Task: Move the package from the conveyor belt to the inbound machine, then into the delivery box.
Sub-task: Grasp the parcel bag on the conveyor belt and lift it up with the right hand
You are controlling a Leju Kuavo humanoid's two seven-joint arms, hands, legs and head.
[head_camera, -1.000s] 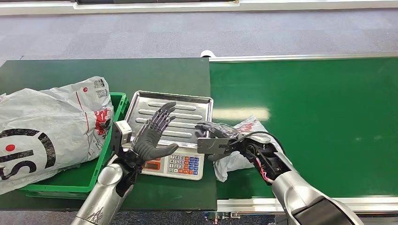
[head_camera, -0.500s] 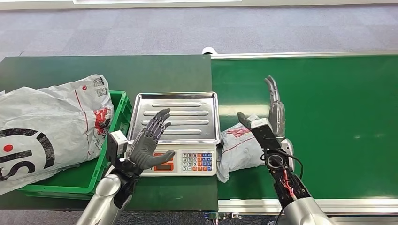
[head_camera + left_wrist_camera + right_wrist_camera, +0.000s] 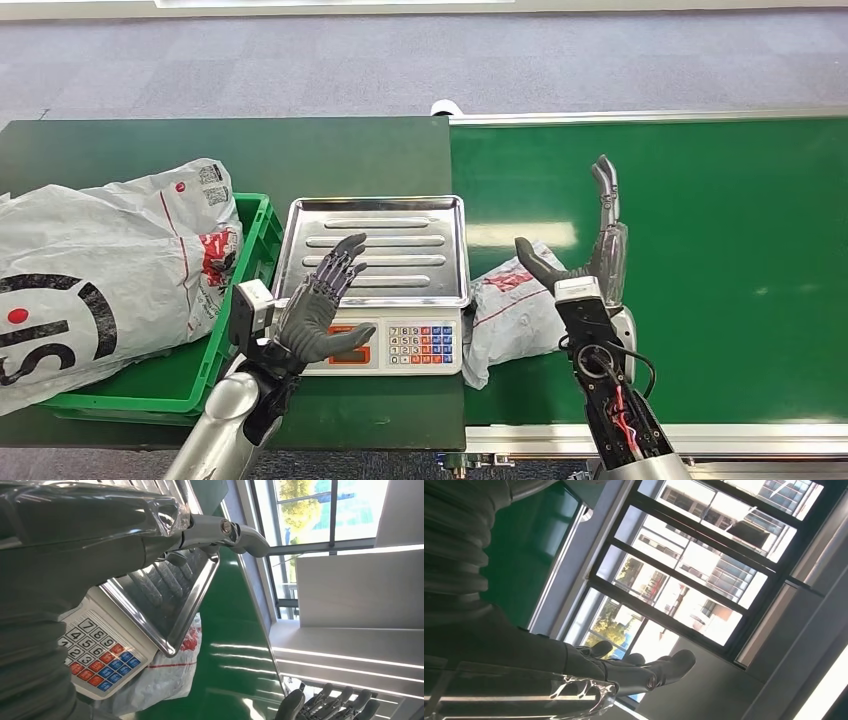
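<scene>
Head view showed the package [image 3: 510,312], a small white bag with red print, lying on the green belt [image 3: 700,260]. It sat right at the belt's left end, just beside the scale [image 3: 385,300], and it looked to touch the scale's side. Nothing held it. The right hand [image 3: 590,255] was up above the belt, right next to the bag on its far side. Its fingers pointed up and away, and its thumb stuck out over the bag. It held nothing and its fingers were spread. I could not tell if the thumb touched the bag or just hung over it. The left hand [image 3: 325,305] was raised in front of the scale, over the display and the near edge of the steel tray [image 3: 375,215]. Its palm faced right, its fingers were apart, and it held nothing too. The scale stood on a dark green table [image 3: 200,150]. A green box [image 3: 225,345] sat on that table, just left of the scale. Big white bags [image 3: 100,270] filled it and spilled over its left side. Left wrist view showed the tray's rim, the keys [image 3: 97,652] in white, red and blue, and the package tucked against the scale with the belt under it. Right wrist view pointed up at windows [image 3: 684,565], with the right hand's dark fingers [image 3: 644,672] held out straight.
</scene>
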